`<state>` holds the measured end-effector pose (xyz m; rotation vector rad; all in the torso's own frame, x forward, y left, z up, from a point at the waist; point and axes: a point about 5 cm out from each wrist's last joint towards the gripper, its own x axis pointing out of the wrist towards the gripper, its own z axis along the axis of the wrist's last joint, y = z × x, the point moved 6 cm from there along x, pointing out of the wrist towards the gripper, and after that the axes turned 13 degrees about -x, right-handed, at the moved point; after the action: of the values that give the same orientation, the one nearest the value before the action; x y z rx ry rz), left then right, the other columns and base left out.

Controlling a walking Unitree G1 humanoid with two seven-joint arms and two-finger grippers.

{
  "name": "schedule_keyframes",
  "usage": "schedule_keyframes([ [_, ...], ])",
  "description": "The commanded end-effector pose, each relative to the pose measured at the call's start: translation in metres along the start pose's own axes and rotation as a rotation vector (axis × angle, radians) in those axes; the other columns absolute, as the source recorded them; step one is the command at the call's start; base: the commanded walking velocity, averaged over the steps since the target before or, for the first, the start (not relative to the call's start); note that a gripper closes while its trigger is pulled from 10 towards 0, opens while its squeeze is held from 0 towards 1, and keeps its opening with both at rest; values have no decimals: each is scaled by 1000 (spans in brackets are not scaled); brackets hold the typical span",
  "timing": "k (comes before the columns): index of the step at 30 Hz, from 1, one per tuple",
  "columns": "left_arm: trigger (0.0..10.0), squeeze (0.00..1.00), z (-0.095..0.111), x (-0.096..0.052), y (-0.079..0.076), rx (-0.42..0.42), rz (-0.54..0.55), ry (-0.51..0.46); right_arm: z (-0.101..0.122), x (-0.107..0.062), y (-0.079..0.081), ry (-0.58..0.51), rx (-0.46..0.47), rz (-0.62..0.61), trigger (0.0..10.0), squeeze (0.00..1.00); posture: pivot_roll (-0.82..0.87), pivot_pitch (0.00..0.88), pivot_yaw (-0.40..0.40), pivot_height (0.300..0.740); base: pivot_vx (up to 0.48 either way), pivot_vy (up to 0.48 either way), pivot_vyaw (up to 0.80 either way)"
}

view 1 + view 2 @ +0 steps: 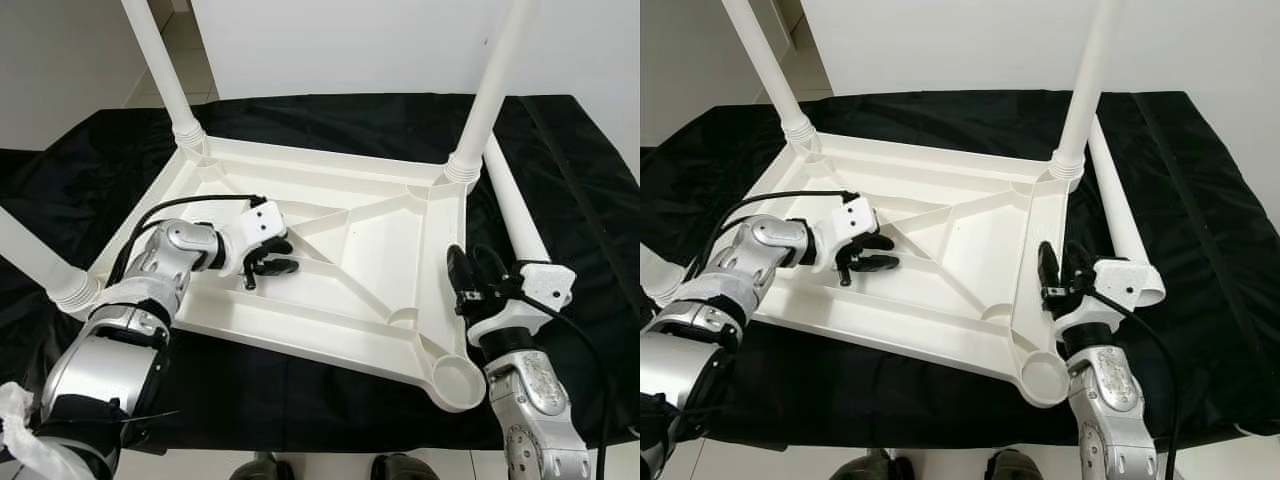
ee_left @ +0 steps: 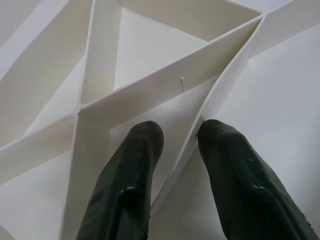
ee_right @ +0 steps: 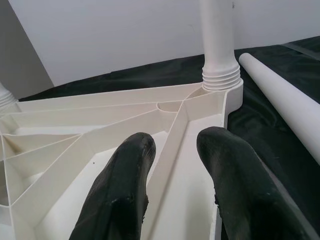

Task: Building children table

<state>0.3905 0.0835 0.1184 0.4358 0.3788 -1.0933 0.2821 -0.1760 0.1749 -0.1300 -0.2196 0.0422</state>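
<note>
A white plastic table top (image 1: 370, 250) lies upside down on a black cloth. Legs stand in its far left (image 1: 160, 60), far right (image 1: 490, 90) and near left (image 1: 35, 260) corners. The near right socket (image 1: 458, 378) holds nothing. A loose white leg (image 1: 515, 215) lies on the cloth along the top's right side. My left gripper (image 1: 268, 262) is open inside the underside, its fingers (image 2: 125, 185) astride a thin rib (image 2: 200, 125). My right gripper (image 1: 472, 275) is open too, straddling the top's right edge wall (image 3: 172, 150) just behind the bare socket.
The black cloth (image 1: 330, 400) covers the work surface out to its front edge. A white wall (image 1: 350, 40) rises behind it. My feet (image 1: 260, 468) show below the front edge. Black cable loops from my left wrist (image 1: 180, 205).
</note>
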Motion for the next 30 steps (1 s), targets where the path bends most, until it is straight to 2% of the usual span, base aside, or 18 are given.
schedule_keyframes([
  [1, 9059, 0, -12, 2, 3, -26, 56, 26, -4, 0, 2, 16, 12, 9, 10000, 0, -69, 67, 93, 740, 0, 0, 0],
  [2, 157, 0, -12, 5, 0, -31, 51, 26, -4, -2, 2, 18, 13, 5, 10000, 0, -75, 69, 97, 740, 0, 0, 0],
  [18, 0, 0, -6, 10, -6, -21, 35, 18, -3, -2, 1, 15, 10, -3, 10000, 0, -77, 67, 104, 740, 0, 0, 0],
  [19, 784, 0, -6, 10, -6, -7, 37, 21, -3, -2, 1, 14, 11, -3, 10000, 0, -77, 69, 104, 740, 0, 0, 0],
  [20, 4471, 0, -6, 9, -7, 13, 33, 24, -3, -2, 1, 14, 12, -4, 10000, 0, -77, 68, 104, 740, 0, 0, 0],
  [21, 4471, 0, -6, 9, -7, 13, 33, 24, -3, -2, 1, 14, 12, -4, 10000, 0, -77, 68, 104, 740, 0, 0, 0],
  [22, 10000, 0, -8, 8, -8, 44, 26, 37, -3, -2, 1, 14, 13, -5, 10000, 0, -75, 68, 103, 740, 0, 0, 0],
  [26, 10000, 0, -8, 6, -9, 44, 10, 33, -3, -2, 1, 14, 12, -5, 10000, 0, -76, 68, 103, 740, 0, 0, 0],
  [27, 10000, 1000, -5, 3, -9, 21, -4, 12, -3, -2, 1, 13, 13, -5, 10000, 0, -75, 68, 101, 740, 0, 0, 0],
  [30, 10000, 1000, -2, 1, -9, 20, -19, 4, -3, -2, 1, 12, 14, -5, 10000, 0, -75, 68, 101, 740, 0, 0, 0],
])
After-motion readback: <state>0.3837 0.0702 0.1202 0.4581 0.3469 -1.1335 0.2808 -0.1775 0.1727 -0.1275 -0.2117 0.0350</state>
